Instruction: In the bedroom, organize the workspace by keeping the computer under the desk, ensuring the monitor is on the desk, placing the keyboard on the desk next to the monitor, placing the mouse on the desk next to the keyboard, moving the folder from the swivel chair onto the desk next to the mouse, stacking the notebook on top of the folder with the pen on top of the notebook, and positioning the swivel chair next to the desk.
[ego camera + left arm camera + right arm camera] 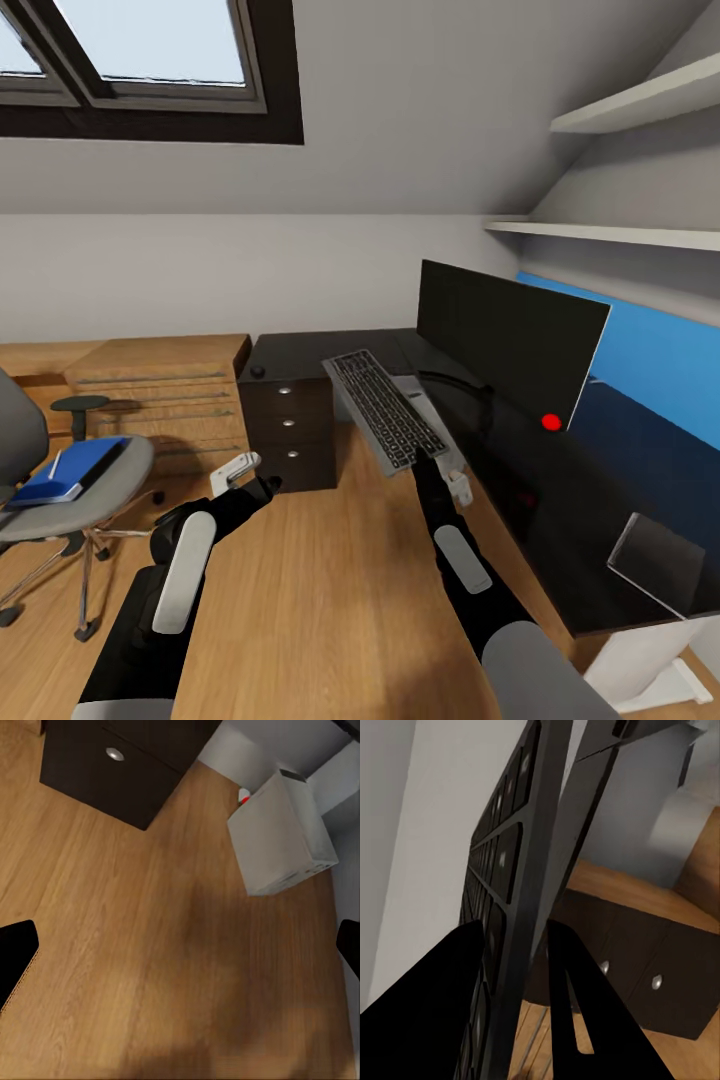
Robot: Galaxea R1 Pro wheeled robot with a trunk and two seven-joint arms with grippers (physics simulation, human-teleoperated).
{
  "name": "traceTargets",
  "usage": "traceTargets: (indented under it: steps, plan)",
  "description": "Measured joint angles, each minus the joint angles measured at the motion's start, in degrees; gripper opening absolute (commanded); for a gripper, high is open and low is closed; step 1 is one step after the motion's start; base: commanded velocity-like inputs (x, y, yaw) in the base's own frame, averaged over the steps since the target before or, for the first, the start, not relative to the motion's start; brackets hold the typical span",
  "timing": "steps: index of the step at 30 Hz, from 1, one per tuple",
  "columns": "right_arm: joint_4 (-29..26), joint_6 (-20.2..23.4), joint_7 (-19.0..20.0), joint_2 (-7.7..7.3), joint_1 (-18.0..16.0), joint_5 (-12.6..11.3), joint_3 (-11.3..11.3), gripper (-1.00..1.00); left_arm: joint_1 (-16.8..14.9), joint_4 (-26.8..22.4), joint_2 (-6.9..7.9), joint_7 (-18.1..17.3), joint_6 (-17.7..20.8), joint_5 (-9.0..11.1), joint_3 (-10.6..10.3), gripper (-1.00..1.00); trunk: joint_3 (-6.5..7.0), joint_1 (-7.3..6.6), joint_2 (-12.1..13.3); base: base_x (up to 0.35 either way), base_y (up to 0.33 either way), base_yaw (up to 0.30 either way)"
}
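My right gripper [432,458] is shut on the near end of the silver-grey keyboard [385,408], holding it tilted in the air just off the black desk [560,500], in front of the monitor [505,340]. The right wrist view looks along the keyboard's edge [514,900] pinched between dark fingers [570,1005]. The small dark mouse [258,371] sits on the desk's far-left corner. The swivel chair [100,495] carries the blue folder [75,468], with a white pen [55,463] on it and a dark notebook [107,463] along its edge. My left gripper [243,467] [180,952] hangs open over bare floor. The computer [281,832] stands under the desk.
A black drawer block [290,420] [112,765] supports the desk's left end. A light-wood drawer unit [160,385] runs along the back wall. A blue wall panel [660,350] and white shelves [640,235] are behind the desk. A glossy grey panel [655,560] leans on its near end.
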Motion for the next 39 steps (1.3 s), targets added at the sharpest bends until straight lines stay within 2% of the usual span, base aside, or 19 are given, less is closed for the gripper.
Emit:
traceTargets:
  steps: [15, 32, 39]
  plan:
    - [0.3, -0.2, 0.2, 0.00, 0.0, -0.1, -0.2, -1.00, 0.0, 0.0, 0.00, 0.1, 0.0, 0.0, -0.1, 1.00, 0.00, 0.00, 0.0, 0.312, 0.188, 0.000]
    - [0.6, 0.0, -0.3, 0.00, 0.1, -0.3, 0.0, -1.00, 0.0, 0.0, 0.01, 0.0, 0.0, 0.0, -0.1, 1.00, 0.00, 0.00, 0.0, 0.324, 0.070, 0.000]
    - [3.4, -0.2, -1.8, 0.00, 0.1, -0.2, 0.7, -1.00, 0.0, 0.0, -0.07, 0.0, 0.0, 0.0, -0.2, 1.00, 0.00, 0.00, 0.0, 0.331, 0.036, 0.000]
